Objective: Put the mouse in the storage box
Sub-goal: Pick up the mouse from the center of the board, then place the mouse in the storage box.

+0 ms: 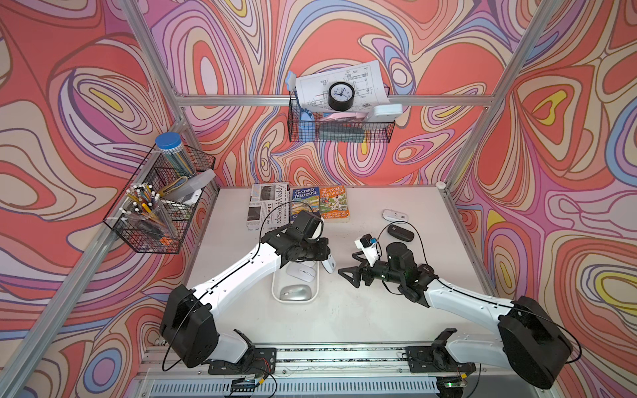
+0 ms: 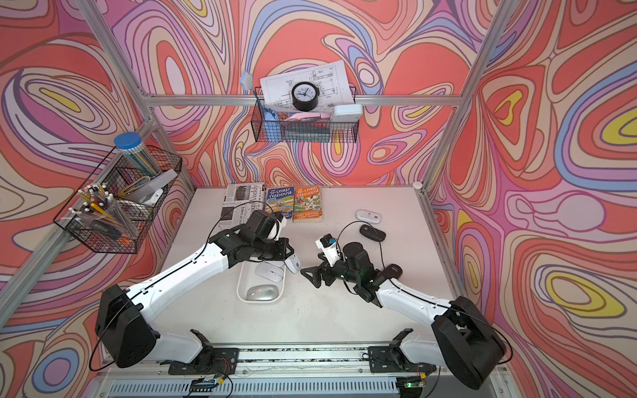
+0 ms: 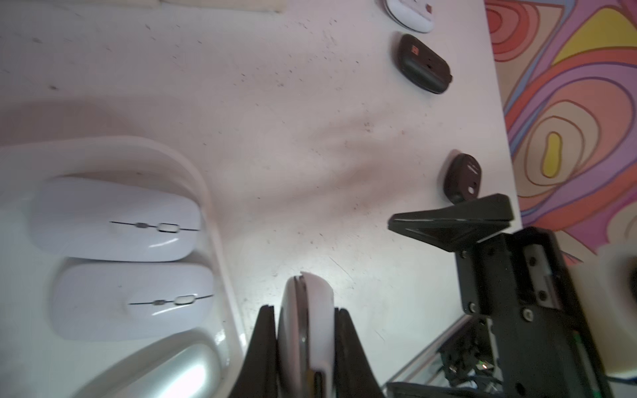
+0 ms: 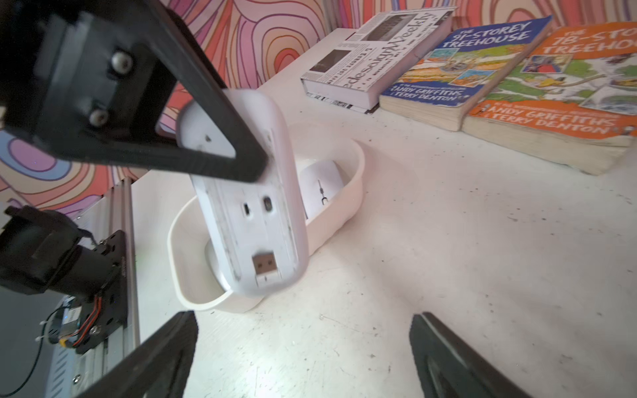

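Swirl-patterned walls [image 1: 103, 103] in red, pink and lilac enclosed the cell, braced by an aluminium frame, and a pale, scuffed surface [image 1: 362, 310] carried the work. From where I stood, the left arm [image 1: 241, 272] reached across the storage box [image 1: 274, 291], a shallow white bin near the middle of the surface. The right arm [image 1: 458, 296] ended just beside the box on its other side. Wire baskets [image 1: 158, 206] hung on the walls and three books [image 1: 305, 203] lay along the far edge, all well apart from the action.

The box [image 3: 213, 220] already held three mice side by side: two white mice [image 3: 113, 217] and a silver mouse [image 1: 295, 293], so little bare floor showed. The left jaws were clamped on the mouse [image 1: 330, 266], a white one, pinching its top and underside so that it stood on edge [image 3: 310, 310], underside toward the right arm [image 4: 255, 220]. It hung just outside the box's rim, not yet over the interior. Its lower end was clear of the surface.

The edgewise hold was probably chosen because the flat faces give parallel seats, and the thin profile should slip into a narrow gap. The right jaws stood spread wide with nothing between them, near the mouse but apart from it, presumably to stay clear. A black mouse [image 1: 400, 232] and a spare white mouse [image 1: 395, 216] lay near the right edge.
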`<control>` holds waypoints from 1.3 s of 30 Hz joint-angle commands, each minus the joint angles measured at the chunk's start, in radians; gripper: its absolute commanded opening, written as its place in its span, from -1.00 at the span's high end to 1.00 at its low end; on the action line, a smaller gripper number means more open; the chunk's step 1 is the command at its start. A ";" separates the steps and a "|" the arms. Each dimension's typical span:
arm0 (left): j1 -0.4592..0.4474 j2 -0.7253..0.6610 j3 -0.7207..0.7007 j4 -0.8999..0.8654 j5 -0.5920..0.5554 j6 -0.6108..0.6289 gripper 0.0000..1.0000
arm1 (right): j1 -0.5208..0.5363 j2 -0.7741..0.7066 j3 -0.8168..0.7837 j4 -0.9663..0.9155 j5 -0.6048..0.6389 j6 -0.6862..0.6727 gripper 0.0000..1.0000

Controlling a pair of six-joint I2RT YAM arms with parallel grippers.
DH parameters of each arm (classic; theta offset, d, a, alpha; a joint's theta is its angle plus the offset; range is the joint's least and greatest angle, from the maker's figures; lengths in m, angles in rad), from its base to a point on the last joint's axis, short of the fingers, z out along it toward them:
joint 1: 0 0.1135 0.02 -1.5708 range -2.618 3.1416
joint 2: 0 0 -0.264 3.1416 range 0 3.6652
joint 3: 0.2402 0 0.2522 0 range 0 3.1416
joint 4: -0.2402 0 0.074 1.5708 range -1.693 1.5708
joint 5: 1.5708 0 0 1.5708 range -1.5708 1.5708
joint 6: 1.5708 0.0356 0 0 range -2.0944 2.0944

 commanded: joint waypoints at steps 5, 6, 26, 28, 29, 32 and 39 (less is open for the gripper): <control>0.040 -0.012 -0.028 -0.075 -0.433 0.202 1.00 | 0.002 0.001 -0.031 -0.004 0.123 0.005 -0.96; 0.045 -0.003 -0.034 -0.063 -0.465 0.214 1.00 | 0.002 0.005 -0.032 0.000 0.123 0.005 -0.96; 0.075 0.292 -0.061 0.179 -0.725 0.341 1.00 | 0.002 0.054 -0.020 0.010 0.128 0.007 -0.96; 0.075 0.303 -0.076 0.191 -0.721 0.328 1.00 | 0.002 0.050 -0.019 0.006 0.130 0.004 -0.97; 0.075 0.309 -0.082 0.194 -0.717 0.325 1.00 | 0.002 0.049 -0.020 0.007 0.132 0.005 -0.96; 0.075 0.325 -0.091 0.188 -0.711 0.301 0.88 | 0.002 0.050 -0.020 0.008 0.137 0.004 -0.96; 0.076 0.303 -0.116 0.185 -0.633 0.252 -0.11 | 0.002 0.060 -0.018 0.014 0.137 0.005 -0.97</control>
